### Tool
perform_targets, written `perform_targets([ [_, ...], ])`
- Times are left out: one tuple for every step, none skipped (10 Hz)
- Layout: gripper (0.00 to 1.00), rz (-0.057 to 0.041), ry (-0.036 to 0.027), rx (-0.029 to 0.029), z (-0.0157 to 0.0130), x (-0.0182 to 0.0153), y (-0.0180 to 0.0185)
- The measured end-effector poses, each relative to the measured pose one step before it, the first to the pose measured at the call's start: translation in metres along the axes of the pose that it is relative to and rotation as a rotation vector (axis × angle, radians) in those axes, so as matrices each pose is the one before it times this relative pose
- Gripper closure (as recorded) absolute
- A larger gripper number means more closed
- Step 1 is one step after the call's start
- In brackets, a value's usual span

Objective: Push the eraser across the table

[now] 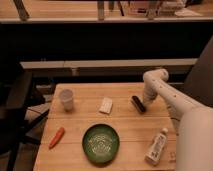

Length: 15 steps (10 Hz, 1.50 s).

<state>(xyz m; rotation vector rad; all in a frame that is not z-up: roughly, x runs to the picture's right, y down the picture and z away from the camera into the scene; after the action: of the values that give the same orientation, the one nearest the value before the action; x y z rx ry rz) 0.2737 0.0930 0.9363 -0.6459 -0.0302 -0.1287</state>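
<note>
The eraser (137, 104), a small black oblong block, lies on the light wooden table (80, 117) at the right of its far half. My gripper (146, 102) hangs from the white arm right beside the eraser's right end, at table height and seemingly touching it. The small white block (105, 105) lies left of the eraser.
A white cup (66, 99) stands at the far left. A green plate (101, 143) sits at the near middle. An orange carrot (56, 137) lies near the left edge. A white bottle (156, 146) lies at the near right. A dark chair (15, 105) stands left of the table.
</note>
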Motion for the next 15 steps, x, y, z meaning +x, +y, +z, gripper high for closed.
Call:
perform_targets([
  [0.95, -0.01600, 0.00480, -0.01132, 0.00160, -0.00495, 0.00204],
  [0.95, -0.01847, 0.00824, -0.00974, 0.00169, -0.00625, 0.00105],
  [0.95, -0.01462, 0.00330, -0.00863, 0.00202, -0.00731, -0.00045],
  [0.95, -0.01218, 0.00194, -0.00434, -0.00018, -0.00558, -0.00106],
  [0.95, -0.01345, 0.00567, -0.00481, 0.00002, -0.00280, 0.00027],
  [0.95, -0.01083, 0.00506, -0.00493, -0.00031, -0.00251, 0.00125],
  [0.95, -0.02115, 0.00491, -0.00840, 0.00074, -0.00884, 0.00010],
  [0.95, -0.01828, -0.00076, -0.00357, -0.00006, -0.00996, -0.00216],
  [0.95, -0.00426, 0.00418, -0.00205, -0.00008, -0.00073, 0.00018],
  [0.95, -0.00882, 0.00666, -0.00300, 0.00030, -0.00156, 0.00027],
  [0.95, -0.00889, 0.00849, -0.00280, 0.00009, -0.00075, 0.00062],
  [0.95, -0.01953, 0.00957, -0.00504, 0.00028, -0.00324, 0.00104],
  [0.95, -0.01663, 0.00392, -0.00298, -0.00032, -0.00599, -0.00033],
  [0.95, -0.02995, 0.00748, -0.00293, -0.00075, -0.01130, -0.00262],
  [0.95, -0.01478, 0.00512, -0.00186, -0.00034, -0.00393, -0.00038],
])
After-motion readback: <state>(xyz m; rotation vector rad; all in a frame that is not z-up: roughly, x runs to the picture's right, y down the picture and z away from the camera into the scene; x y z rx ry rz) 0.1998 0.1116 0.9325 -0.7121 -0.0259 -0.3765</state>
